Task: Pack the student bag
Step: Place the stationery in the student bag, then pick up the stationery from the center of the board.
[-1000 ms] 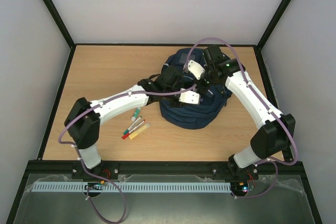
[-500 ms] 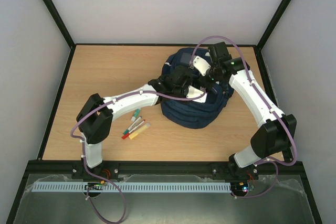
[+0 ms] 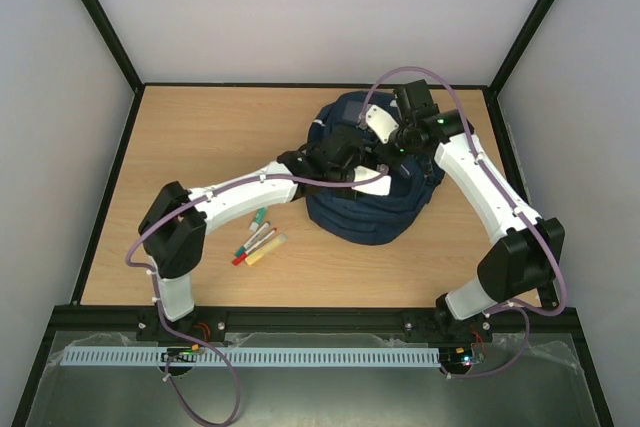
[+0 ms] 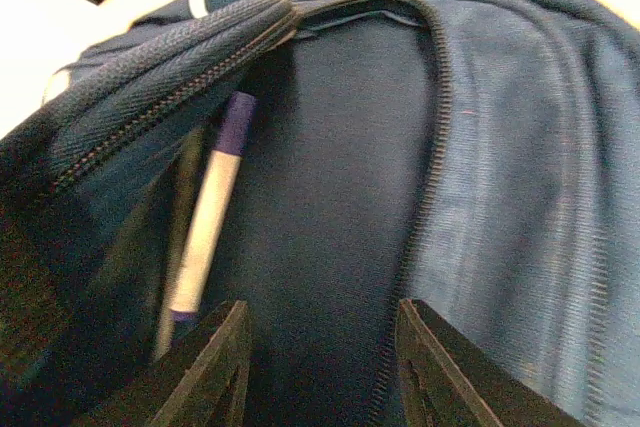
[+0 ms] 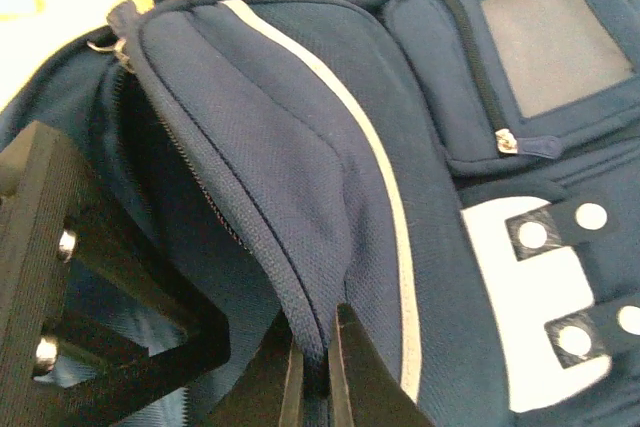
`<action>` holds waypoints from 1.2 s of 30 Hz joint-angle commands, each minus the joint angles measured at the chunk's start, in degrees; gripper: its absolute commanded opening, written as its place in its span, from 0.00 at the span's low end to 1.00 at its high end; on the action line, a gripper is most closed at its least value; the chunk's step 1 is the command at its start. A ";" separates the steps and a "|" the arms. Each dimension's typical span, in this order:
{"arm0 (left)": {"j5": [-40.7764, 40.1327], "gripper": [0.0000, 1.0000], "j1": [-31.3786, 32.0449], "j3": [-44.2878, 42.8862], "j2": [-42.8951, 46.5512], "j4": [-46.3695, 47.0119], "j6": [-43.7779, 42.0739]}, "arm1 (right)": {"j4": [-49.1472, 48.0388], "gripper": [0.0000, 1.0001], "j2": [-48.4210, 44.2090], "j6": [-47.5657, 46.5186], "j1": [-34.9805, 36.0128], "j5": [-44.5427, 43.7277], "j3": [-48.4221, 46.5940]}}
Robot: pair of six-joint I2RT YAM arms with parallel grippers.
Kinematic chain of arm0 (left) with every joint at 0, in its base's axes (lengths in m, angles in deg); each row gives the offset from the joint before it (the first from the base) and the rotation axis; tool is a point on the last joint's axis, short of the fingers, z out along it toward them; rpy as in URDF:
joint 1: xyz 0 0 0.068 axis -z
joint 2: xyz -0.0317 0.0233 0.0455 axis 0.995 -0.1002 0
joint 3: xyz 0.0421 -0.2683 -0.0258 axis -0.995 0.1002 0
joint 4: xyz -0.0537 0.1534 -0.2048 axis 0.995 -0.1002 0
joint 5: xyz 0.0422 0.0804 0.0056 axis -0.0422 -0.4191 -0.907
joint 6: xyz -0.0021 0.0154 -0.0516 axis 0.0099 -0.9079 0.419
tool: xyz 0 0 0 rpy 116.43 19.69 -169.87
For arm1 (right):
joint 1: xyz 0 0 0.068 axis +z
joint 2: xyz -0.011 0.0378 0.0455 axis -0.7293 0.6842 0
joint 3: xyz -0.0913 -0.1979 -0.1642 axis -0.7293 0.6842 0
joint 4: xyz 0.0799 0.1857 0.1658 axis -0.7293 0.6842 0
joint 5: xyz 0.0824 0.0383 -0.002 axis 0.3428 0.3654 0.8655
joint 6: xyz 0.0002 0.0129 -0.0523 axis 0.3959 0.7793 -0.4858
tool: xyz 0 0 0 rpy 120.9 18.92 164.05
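- left tool point(image 4: 322, 315) has pushed further into the student bag point(image 3: 372, 209) since a second ago, fingers now parted, nothing between them
- purple-capped marker point(image 4: 205, 227) lies inside the open pocket (just past the fingers)
- right tool point(image 5: 315, 352) pinches the pocket flap edge
- bag sits mid-right on the desk point(image 3: 200, 137), loose markers point(image 3: 258, 242) to its left

pen point(image 4: 205, 237) inside student bag point(image 4: 500, 147): lower end lost in shadow; thin dark shape beside it too blurred to name. bag cut off by both wrist views' edges. markers point(image 3: 258, 243) on surface point(image 3: 200, 147) too small to count.
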 commanded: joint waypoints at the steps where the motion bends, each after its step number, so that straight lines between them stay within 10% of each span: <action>1: 6.43 0.43 -1.30 2.61 9.00 -3.38 9.18 | 0.51 0.01 -2.41 3.80 3.47 7.08 0.80; 15: 11.20 0.45 -14.62 25.39 29.00 -17.50 27.44 | -0.05 0.01 -1.35 4.75 3.46 8.03 2.01; 26: 15.66 0.37 -31.74 26.20 18.06 -27.41 44.71 | -0.39 0.01 -1.98 5.65 3.45 9.09 5.28; 36: 11.47 0.46 -33.24 25.87 11.40 -25.46 46.89 | -0.91 0.01 -1.70 5.57 3.44 8.83 5.21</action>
